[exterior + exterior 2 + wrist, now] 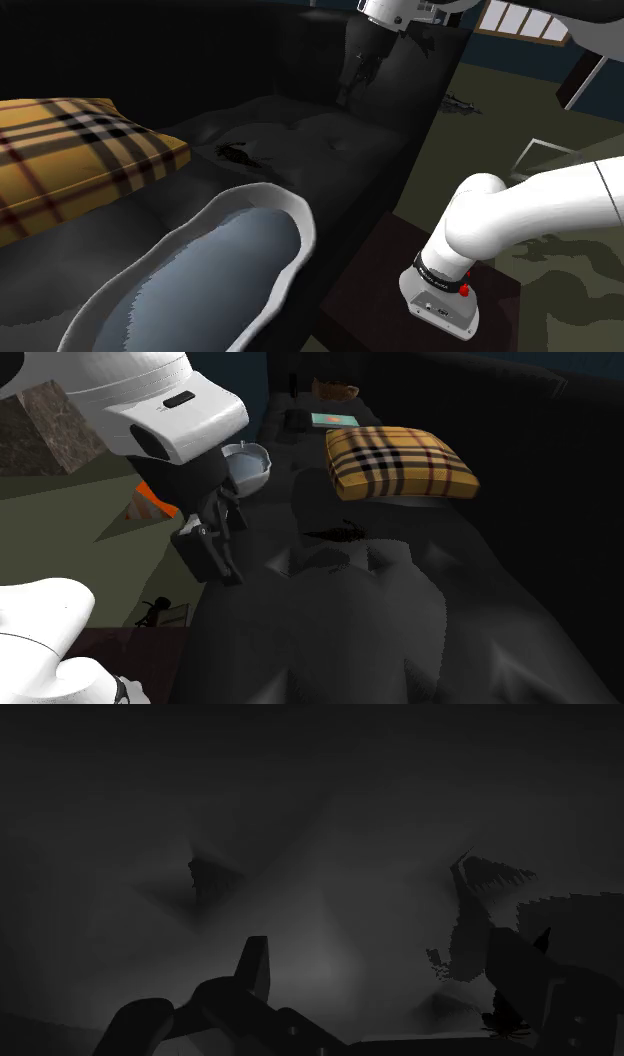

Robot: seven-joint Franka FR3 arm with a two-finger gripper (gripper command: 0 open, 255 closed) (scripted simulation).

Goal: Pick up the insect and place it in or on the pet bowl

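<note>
Dim black sofa upholstery, tufted and creased, runs under the whole scene, and its darkness swallows most fine detail. Above the seat the gripper (352,90) hangs off the cushion without touching it, its black fingers pointing down. As far as the gloom allows, they stand apart with nothing between them. In the wrist view one finger (255,966) shows clearly, while the other merges with jagged shadows and is hard to separate from them.

Nearest to the gripper among the task's things is the insect (238,155), a small black shape lying flat on the seat, well apart from the fingers. It is barely distinguishable from the dark fabric, and its legs are only faint spikes.

Past the insect from the gripper lies a tan plaid pillow (70,150), cut off by the shoulder view's edge.

The pet bowl (292,208), pale-rimmed with a grey-blue inside, sits farther from the gripper than the insect. In the shoulder view the frame crops its near end, and in the second exterior view the white arm (160,407) covers part of it.

Farther off still, beyond the pillow, a teal book (333,420) rests beside shapes too dark to name
</note>
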